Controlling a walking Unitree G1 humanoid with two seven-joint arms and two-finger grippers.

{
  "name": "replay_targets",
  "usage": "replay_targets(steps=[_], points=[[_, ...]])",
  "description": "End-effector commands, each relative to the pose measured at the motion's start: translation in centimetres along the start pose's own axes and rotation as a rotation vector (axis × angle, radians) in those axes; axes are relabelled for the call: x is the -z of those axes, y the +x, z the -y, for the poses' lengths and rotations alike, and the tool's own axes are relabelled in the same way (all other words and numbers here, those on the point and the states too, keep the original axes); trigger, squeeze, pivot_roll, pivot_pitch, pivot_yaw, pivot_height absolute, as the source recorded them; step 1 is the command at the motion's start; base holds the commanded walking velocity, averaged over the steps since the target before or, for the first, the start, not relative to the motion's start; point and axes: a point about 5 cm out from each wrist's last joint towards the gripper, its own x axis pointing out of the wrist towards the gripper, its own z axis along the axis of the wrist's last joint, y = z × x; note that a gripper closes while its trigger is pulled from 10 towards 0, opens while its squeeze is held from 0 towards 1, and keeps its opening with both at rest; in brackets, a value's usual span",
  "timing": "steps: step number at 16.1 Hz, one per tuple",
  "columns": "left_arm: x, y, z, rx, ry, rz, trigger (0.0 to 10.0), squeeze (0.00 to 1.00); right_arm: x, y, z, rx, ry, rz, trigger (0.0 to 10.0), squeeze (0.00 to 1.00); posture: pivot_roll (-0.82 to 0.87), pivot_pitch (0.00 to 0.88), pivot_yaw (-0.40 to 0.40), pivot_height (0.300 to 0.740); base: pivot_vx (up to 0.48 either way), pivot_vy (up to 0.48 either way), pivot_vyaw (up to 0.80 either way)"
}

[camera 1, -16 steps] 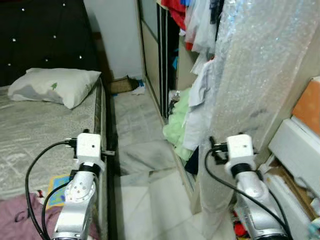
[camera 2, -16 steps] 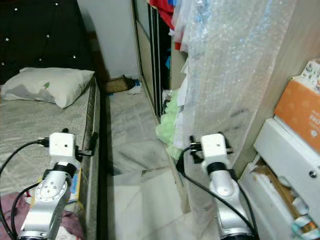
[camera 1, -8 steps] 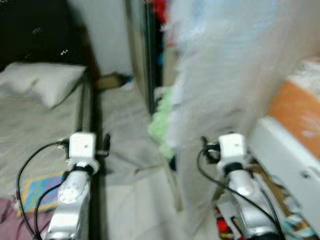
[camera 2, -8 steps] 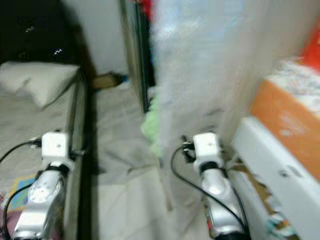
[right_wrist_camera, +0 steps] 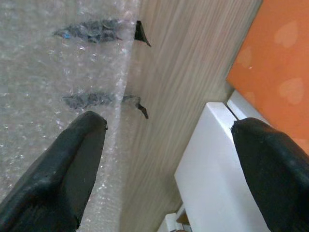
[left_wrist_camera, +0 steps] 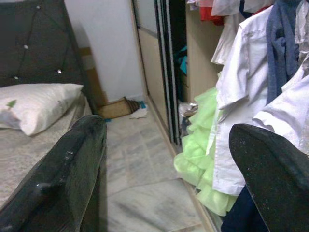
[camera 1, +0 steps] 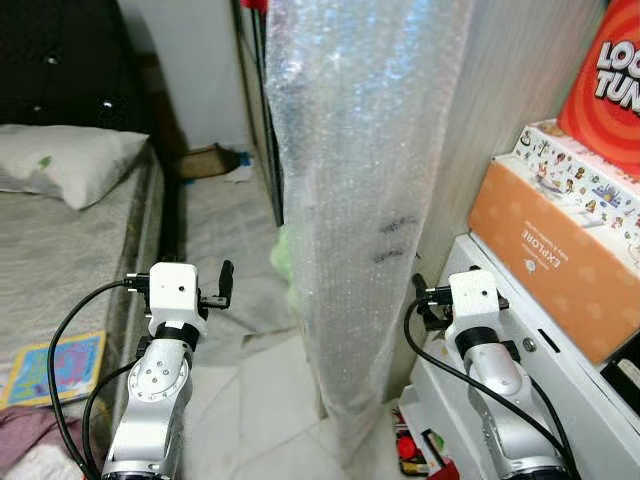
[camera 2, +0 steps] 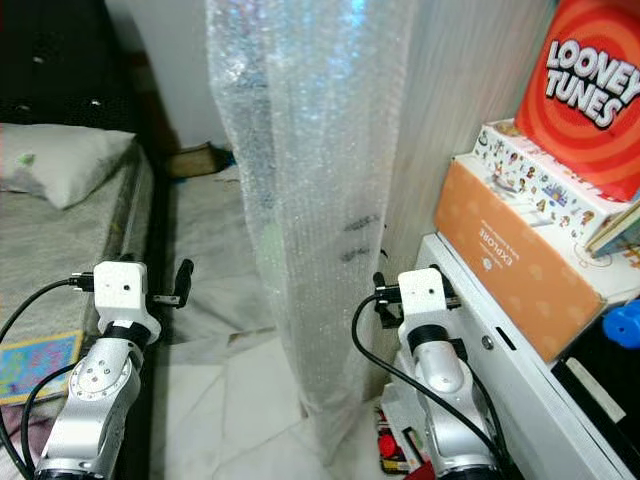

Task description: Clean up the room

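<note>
Both arms are raised in front of the robot in a narrow aisle of pale marble floor (camera 1: 250, 400). Dead ahead and close stands a tall roll of bubble wrap (camera 1: 360, 200), upright against a wood-grain panel (camera 2: 450, 90), and it blocks most of the way forward. The left gripper (left_wrist_camera: 166, 169) points down the aisle with its two black fingers (left_wrist_camera: 63, 183) spread wide and nothing between them; beyond them a wardrobe with sliding doors stands open on the right, holding a white shirt (left_wrist_camera: 241, 111) on a hanger, with a heap of pale green cloth (left_wrist_camera: 203, 169) spilling onto the floor at its foot. The right gripper (right_wrist_camera: 164, 169) is also spread apart and empty, aimed at the seam where the bubble wrap meets the panel, just beside a white cabinet (camera 1: 560, 400). On that cabinet, to the right, sits an orange box (camera 1: 550, 260) with a cartoon-printed box (camera 2: 540, 180) on top and a red Looney Tunes box (camera 2: 590, 100) leaning behind. To the left lies a bed (camera 1: 60, 260) with a white pillow (camera 1: 70, 165) at its far end against a dark tufted headboard (camera 1: 60, 60), and a bright picture book (camera 1: 50, 365) near its near edge. A brown woven basket (camera 1: 205, 160) lies on the floor at the far end of the aisle. Small red clutter (camera 2: 390, 445) lies low by the cabinet's foot.
</note>
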Motion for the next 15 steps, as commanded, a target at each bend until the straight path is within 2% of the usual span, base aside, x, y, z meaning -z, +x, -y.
replay_targets(steps=[1, 6, 11, 15], points=[[-0.12, -0.03, -0.47, -0.021, 0.006, 0.003, 10.0, 0.00, -0.14, 0.11, -0.14, -0.008, 0.010, 0.004, 10.0, 0.00, -0.11, 0.036, 0.012, 0.740, 0.000, 0.000, 0.00], [0.01, 0.00, -0.43, -0.015, -0.012, -0.006, 10.0, 0.00, -0.13, 0.10, -0.16, -0.011, 0.011, 0.004, 10.0, 0.00, -0.11, 0.034, 0.013, 0.740, 0.000, 0.000, 0.00], [0.13, 0.02, -0.24, -0.001, -0.019, -0.015, 10.0, 0.00, -0.04, 0.09, -0.22, -0.018, 0.012, 0.002, 10.0, 0.00, -0.11, 0.024, 0.012, 0.740, 0.000, 0.444, 0.00], [-0.06, -0.04, -0.16, 0.012, -0.009, 0.004, 10.0, 0.00, 0.01, 0.07, -0.34, -0.019, 0.016, 0.003, 10.0, 0.00, -0.10, 0.021, 0.015, 0.740, 0.000, 0.000, 0.00]])
